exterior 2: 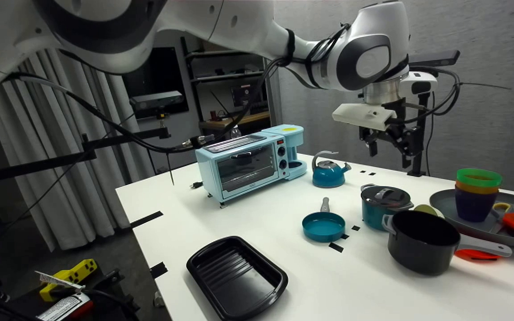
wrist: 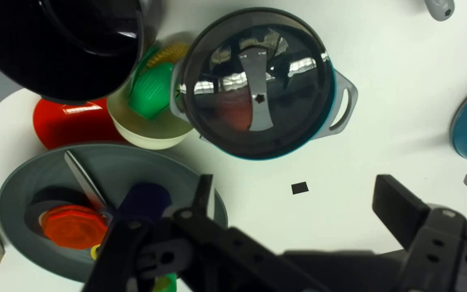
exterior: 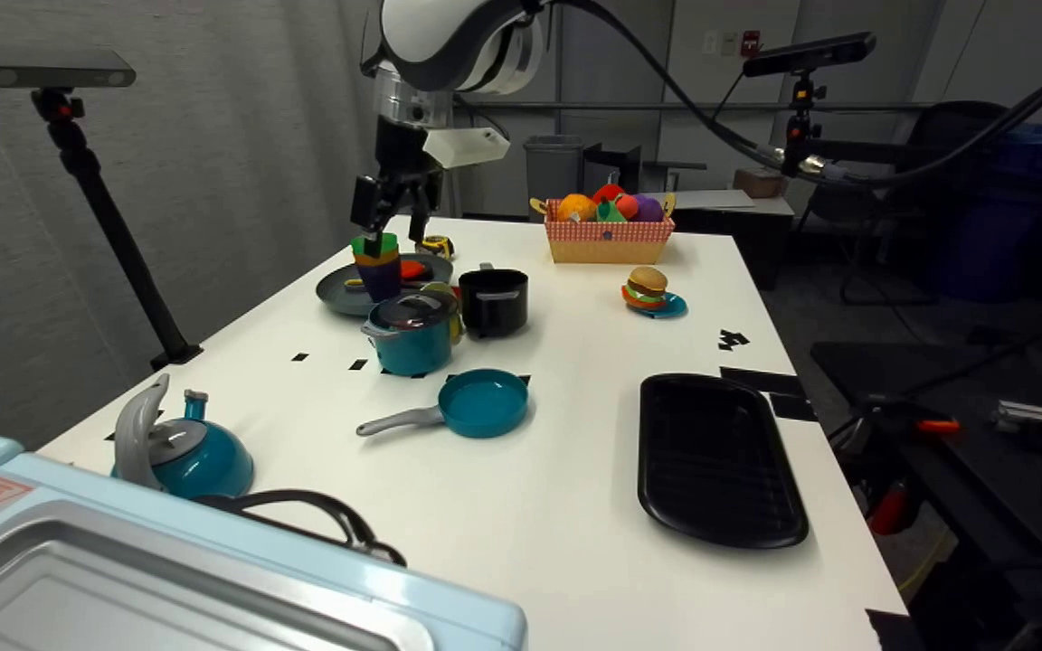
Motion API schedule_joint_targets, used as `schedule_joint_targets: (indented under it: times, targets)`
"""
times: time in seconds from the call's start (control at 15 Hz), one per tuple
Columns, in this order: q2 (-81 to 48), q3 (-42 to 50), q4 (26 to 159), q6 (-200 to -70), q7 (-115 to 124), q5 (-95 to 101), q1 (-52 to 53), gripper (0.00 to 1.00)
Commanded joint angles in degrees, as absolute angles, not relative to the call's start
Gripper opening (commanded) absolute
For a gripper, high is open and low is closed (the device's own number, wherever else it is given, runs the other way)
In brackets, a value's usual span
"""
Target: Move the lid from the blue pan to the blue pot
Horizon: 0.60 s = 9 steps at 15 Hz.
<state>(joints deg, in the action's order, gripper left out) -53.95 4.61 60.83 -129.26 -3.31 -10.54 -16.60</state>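
The dark round lid [exterior: 417, 309] sits on the teal blue pot [exterior: 420, 351] in both exterior views, covering it [exterior 2: 385, 195]. In the wrist view the lid [wrist: 225, 101] has a grey bar handle and the pot's grey side handle [wrist: 351, 101] sticks out. The blue pan [exterior: 485, 404] stands uncovered beside the pot, also in an exterior view [exterior 2: 324, 226]; only its grey handle end [wrist: 440, 9] shows in the wrist view. My gripper [wrist: 294, 190] is open and empty, fingers wide apart. It hangs above the table [exterior 2: 389, 156], beside the pot and apart from the lid.
A black pot [exterior 2: 424, 245] and small bowl [wrist: 148, 134] crowd the blue pot. A grey plate [exterior 2: 444, 205] holds stacked cups [exterior 2: 475, 196]. A teal kettle [exterior 2: 328, 174], toaster oven [exterior 2: 248, 167], black tray [exterior: 711, 461], toy burger [exterior: 646, 286] and basket [exterior: 609, 242] stand around.
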Motion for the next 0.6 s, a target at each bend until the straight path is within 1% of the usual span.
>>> schedule_joint_targets:
  times: [0.0,0.53]
  targets:
    - [-44.9,5.5,74.4,-133.9,-3.7,-9.4,-14.7,1.0]
    - [-32.2,6.5,94.0,-139.9,-2.2,-4.2,-11.9,1.0]
